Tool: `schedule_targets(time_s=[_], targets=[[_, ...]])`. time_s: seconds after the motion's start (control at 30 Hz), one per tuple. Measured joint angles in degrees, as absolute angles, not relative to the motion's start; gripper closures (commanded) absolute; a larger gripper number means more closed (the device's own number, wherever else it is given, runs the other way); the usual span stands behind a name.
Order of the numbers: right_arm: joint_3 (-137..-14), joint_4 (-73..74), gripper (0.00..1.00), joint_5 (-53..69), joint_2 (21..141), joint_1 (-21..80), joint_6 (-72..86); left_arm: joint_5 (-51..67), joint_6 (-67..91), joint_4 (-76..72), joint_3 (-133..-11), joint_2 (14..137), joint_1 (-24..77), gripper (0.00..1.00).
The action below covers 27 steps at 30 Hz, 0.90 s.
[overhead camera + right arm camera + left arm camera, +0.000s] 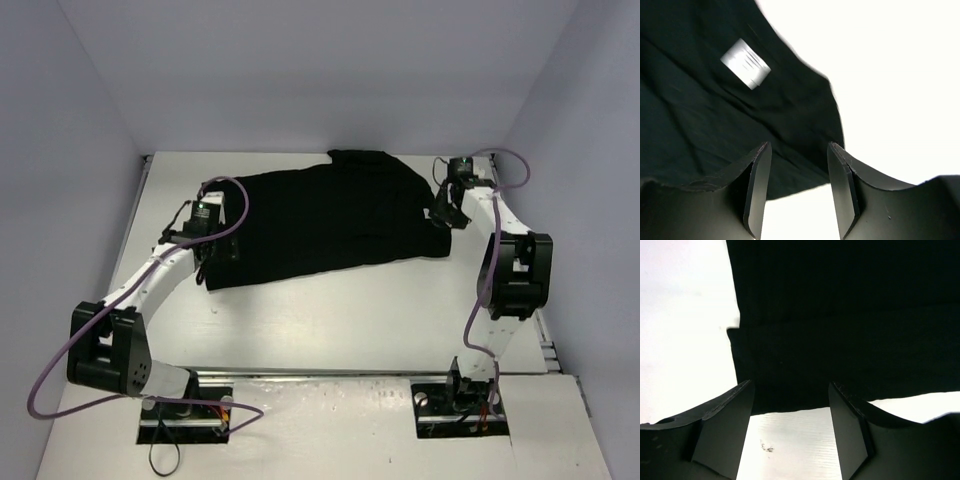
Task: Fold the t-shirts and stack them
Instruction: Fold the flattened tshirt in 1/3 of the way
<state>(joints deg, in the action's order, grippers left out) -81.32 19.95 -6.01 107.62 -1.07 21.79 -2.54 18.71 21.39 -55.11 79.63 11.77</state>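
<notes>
A black t-shirt (330, 220) lies spread flat on the white bench (350, 320), across its far half. Its long side runs left to right. One lobe of cloth reaches towards the far edge, and the near hem slants, coming closer to the near edge at the left than at the right.

The left end effector (208, 262) hangs over the near-left corner of the cloth, pointing down at the bench. In the left wrist view its two fingers (720, 440) stand well apart, released, with nothing clamped between them. The gap shows bare bench close to the camera and the hem of the garment just beyond the fingertips. The left side of the cloth has a small step in its outline, and faint creases run across the fabric.

The right end effector (447, 215) is at the right end of the garment, towards the far-right corner of the bench. In the right wrist view its fingers (842, 190) are also parted and released, gripping nothing. Dark cloth fills the space beyond them, and its edge crosses the gap so that a strip of bare bench shows nearest the camera. A white label (746, 63) lies on the fabric farther off, beyond the left finger. From there the garment's outline curves down towards the right finger.
</notes>
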Motion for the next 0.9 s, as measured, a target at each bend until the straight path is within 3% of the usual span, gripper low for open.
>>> schedule_targets(time_s=[0.2,0.6,0.77,0.9], targets=[[-71.3,17.5,0.55,-3.8,105.5,-3.9,23.7,-1.3,19.4,21.8,-54.6,84.5,11.8,0.42],[-67.6,13.0,0.58,-1.4,105.2,-4.9,25.2,-0.1,20.1,21.1,-54.6,90.7,11.8,0.42],[-65.5,12.3,0.73,-1.4,105.2,-5.6,26.3,0.0,20.2,21.1,-54.6,92.9,11.8,0.43],[-64.7,12.0,0.92,-1.4,105.2,-7.5,27.2,-0.1,20.0,21.7,-55.7,94.9,11.7,0.43]])
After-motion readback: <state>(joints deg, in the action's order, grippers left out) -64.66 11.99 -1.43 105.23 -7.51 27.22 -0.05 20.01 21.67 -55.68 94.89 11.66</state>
